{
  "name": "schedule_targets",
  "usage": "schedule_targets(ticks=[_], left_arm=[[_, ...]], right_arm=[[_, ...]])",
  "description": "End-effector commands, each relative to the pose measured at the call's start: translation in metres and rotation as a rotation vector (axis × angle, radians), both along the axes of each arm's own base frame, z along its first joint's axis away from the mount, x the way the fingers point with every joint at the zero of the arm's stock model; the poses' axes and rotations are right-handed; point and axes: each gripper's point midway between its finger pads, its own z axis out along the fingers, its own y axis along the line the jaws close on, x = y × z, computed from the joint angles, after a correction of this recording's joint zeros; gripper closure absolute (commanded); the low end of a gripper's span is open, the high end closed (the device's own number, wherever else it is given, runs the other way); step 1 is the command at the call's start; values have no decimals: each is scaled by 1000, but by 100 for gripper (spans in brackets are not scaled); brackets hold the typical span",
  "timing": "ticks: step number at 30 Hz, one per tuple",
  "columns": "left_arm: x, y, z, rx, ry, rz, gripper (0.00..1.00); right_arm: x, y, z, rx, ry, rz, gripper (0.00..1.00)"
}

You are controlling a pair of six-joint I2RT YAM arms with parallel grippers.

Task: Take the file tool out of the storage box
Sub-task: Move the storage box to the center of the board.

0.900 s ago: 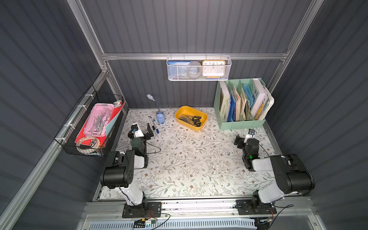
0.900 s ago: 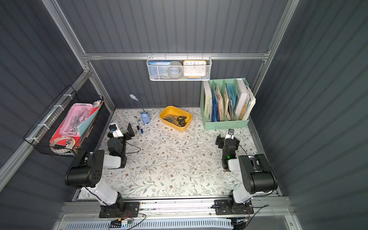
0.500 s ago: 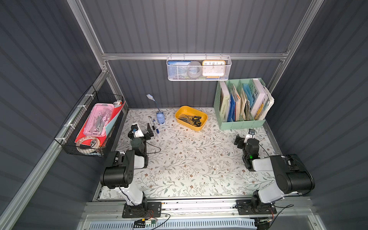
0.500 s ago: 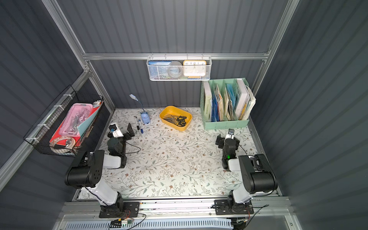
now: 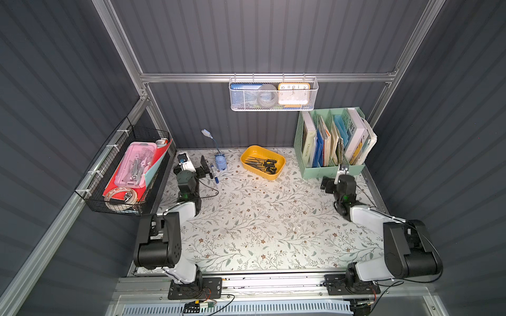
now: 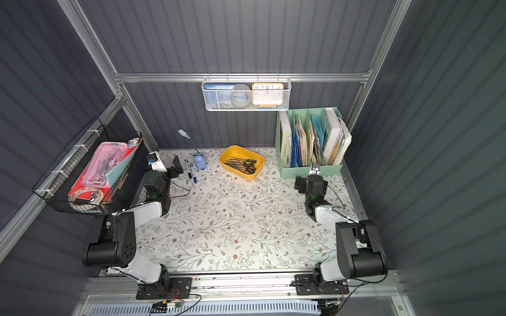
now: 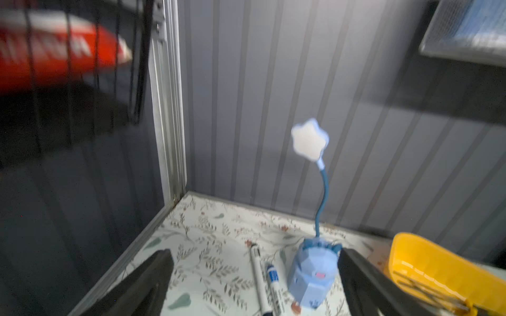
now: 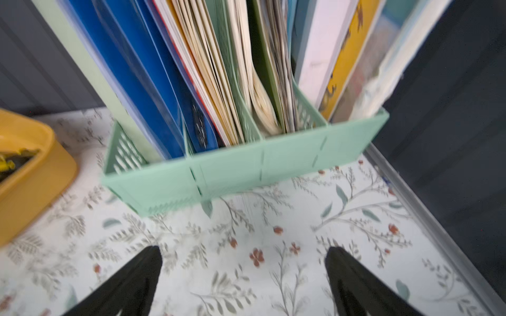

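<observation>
Dark grey ribbed walls (image 5: 273,35), aluminium frame rails (image 5: 191,77), floral-patterned tabletop (image 5: 260,219)

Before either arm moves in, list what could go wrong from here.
The files lie bunched and overlapping in the storage box; a pinch may lift two or snag a neighbour.
The blue lamp and markers sit between the open left gripper and the box; a direct reach could knock them.
The box just rests on the table; a snagged file might drag it.
</observation>
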Motion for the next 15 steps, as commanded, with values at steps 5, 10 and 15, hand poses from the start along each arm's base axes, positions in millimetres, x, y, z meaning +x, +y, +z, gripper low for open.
schedule_targets(ticks=[5,10,15], left_arm=[[-24,-9,17,-159,121,-3,0],[-46,-46,30,-149,126,-12,0],[-60,-55,33,-221,133,-2,1]], right_arm=[[-5,72,52,211,243,48,1],[3,150,54,345,321,71,1],[22,187,30,489,419,3,13]])
